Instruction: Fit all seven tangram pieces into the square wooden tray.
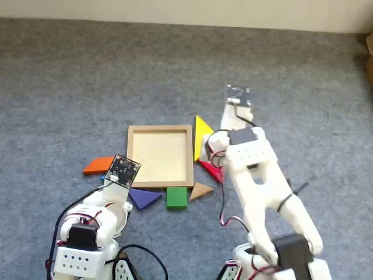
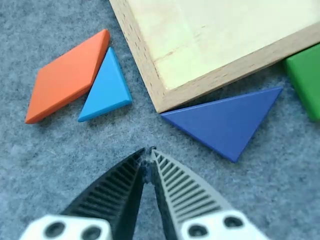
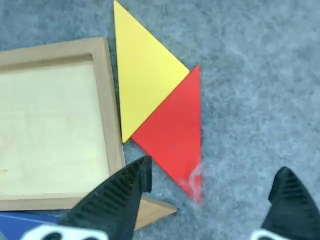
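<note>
Here, yellow triangle (image 3: 140, 75), long edge seemingly against tray (image 3: 108, 100)

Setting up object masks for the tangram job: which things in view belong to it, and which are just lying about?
Job: tray, yellow triangle, red triangle, orange parallelogram, light blue triangle, dark blue triangle, green square, tan triangle.

Lying about: carpet, brown thing at the edge.
</note>
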Robot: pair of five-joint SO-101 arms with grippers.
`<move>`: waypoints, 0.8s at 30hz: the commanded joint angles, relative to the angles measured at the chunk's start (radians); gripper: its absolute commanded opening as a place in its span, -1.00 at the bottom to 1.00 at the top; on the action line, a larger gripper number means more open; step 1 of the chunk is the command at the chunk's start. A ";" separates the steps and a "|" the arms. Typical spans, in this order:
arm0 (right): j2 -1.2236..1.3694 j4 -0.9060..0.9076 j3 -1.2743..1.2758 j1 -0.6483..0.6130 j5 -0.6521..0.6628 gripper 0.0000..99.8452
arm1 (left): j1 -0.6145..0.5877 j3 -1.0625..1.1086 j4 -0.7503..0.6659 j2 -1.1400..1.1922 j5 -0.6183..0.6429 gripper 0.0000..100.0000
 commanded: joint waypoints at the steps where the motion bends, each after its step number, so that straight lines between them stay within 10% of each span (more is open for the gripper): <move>1: 0.058 -0.081 -0.064 -0.041 -0.005 -0.28 | -0.005 0.019 0.002 -0.050 0.005 -0.99; 24: 0.291 -0.219 -0.107 -0.113 -0.009 -0.28 | -0.005 0.019 0.002 -0.050 0.005 -0.99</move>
